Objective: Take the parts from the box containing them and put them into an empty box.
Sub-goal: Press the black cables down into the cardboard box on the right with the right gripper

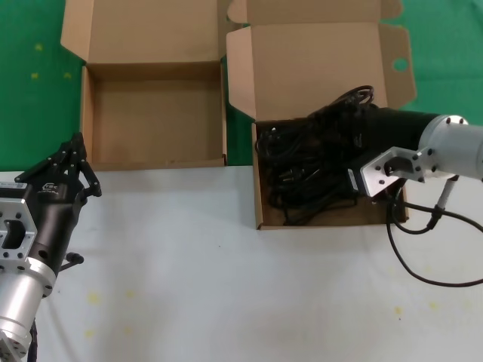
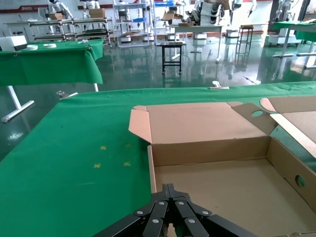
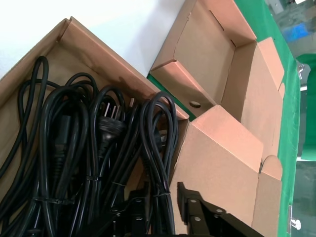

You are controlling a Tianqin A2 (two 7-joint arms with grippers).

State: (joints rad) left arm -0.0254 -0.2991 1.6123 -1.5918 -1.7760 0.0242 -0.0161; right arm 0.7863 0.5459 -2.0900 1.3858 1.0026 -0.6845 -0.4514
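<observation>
The box w/ the parts is sitting right of centre in the head view, tall lid lying open flat behind it, round hole in the tab at the upper right. Bundled black power cables are filling most of it, so its floor is hardly showing; single cords are hard to tell apart there. In the right wrist view the cables are showing looped and cable-tied, one plug facing up.

The right gripper is reaching into that box from the right edge of the frame. Its tips are buried in the black tangle in the head view. In the right wrist view its fingers are cut off at the bottom edge, w/ cable loops running between them — cannot tell whether it is gripping.

The empty box is lying upper left, just beside the first, lid flat behind it, part of the lid cut off at the top edge.

The left gripper is hanging at the lower left, near the empty box's front wall, fingers pressed together to a point, holding nothing.
</observation>
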